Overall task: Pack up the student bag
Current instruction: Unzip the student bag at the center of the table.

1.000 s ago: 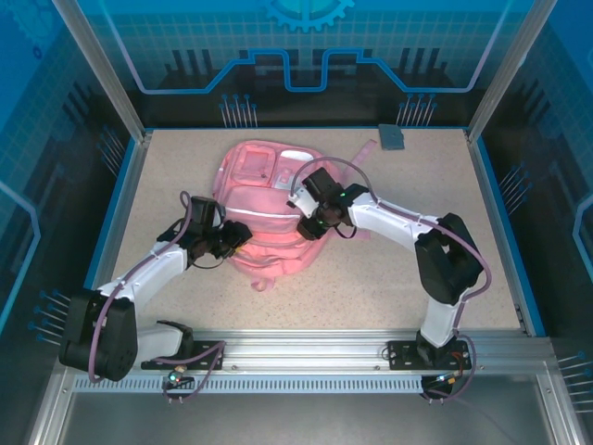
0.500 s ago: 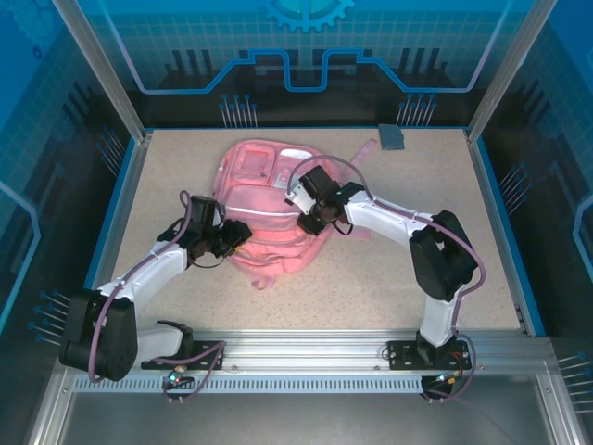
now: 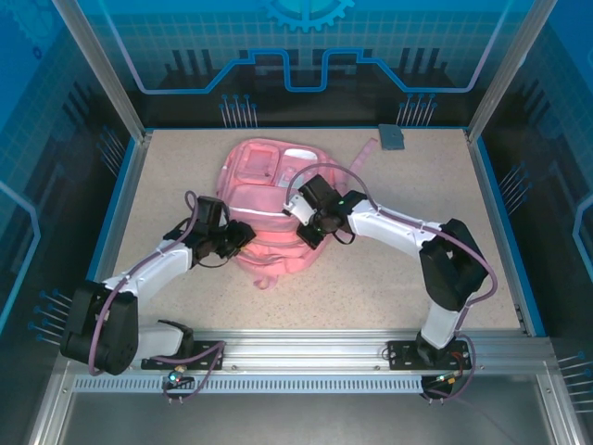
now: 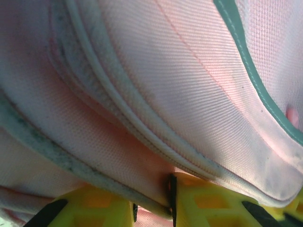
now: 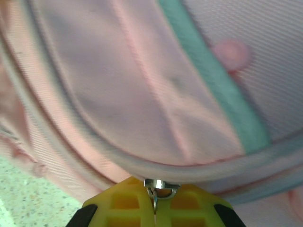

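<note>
Over on the left, the left gripper (image 3: 243,234) is clamped onto the near-left edge of the bag (image 3: 264,181), with pale trim (image 4: 142,137) between its fingers. The bag lies flat mid-table (image 3: 408,269). The right gripper (image 3: 311,232) is pinched tight on a metal zip pull (image 5: 160,184).

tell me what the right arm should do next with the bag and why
Probably pull the right gripper slowly along the zip line. Its jaws are shut on the small metal zip pull at the pale trim of the student bag, and the left gripper seems to pinch a fold of the bag's edge, which should brace the fabric against the pull.
</note>
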Robot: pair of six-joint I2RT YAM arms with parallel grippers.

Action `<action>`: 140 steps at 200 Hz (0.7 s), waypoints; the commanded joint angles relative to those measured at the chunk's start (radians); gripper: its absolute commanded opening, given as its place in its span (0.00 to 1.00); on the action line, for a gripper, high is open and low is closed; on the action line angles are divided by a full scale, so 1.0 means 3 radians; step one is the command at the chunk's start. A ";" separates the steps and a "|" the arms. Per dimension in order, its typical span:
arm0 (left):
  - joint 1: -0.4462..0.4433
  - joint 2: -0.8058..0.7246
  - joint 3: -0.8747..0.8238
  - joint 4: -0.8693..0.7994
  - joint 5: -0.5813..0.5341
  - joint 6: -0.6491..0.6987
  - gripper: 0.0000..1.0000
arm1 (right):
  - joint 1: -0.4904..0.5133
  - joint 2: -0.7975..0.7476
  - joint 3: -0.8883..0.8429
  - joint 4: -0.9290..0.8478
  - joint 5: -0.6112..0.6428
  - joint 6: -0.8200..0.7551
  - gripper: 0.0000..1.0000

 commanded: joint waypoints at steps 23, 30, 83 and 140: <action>-0.0104 0.0091 0.0058 0.0458 -0.0130 -0.0207 0.26 | 0.0334 0.0030 0.0054 0.0055 -0.0468 0.0381 0.00; -0.0123 0.0104 0.0076 0.0460 -0.0114 -0.0206 0.26 | 0.0368 0.0091 0.0107 0.0094 -0.0490 0.0459 0.00; -0.0142 -0.0046 0.0151 0.0138 -0.0108 -0.0026 0.39 | 0.0267 -0.0053 0.0162 0.0029 -0.0127 0.1008 0.30; -0.0276 -0.0424 0.0327 -0.0552 -0.0330 0.0499 0.51 | -0.0132 -0.0809 -0.0407 0.0387 -0.0401 0.1632 0.69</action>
